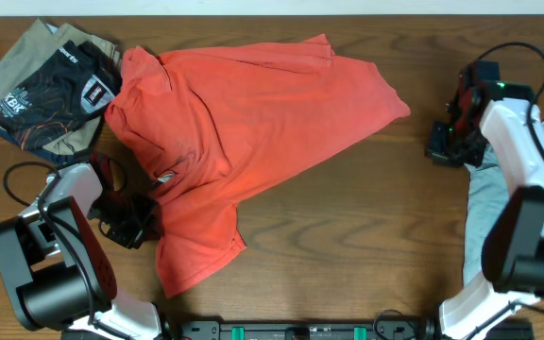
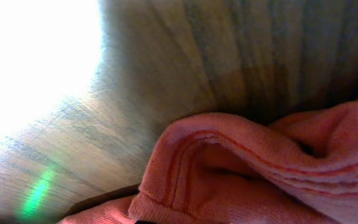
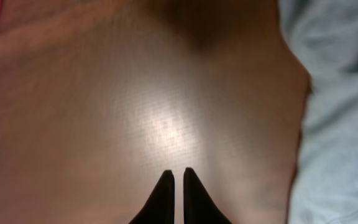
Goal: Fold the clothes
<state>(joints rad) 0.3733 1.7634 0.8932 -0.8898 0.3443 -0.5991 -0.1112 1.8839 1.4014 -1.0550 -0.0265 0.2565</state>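
OK, right gripper is closed to a thin slit and empty, over the brown wooden surface. The pale blue-grey garment lies just beside it, untouched. Left gripper is clamped on the bunched hem of the large coral-red T-shirt, which spreads away across the surface.

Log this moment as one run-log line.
left pincer: shut on red T-shirt edge | right pincer: shut, empty, above table | blue-grey garment: right side, not held
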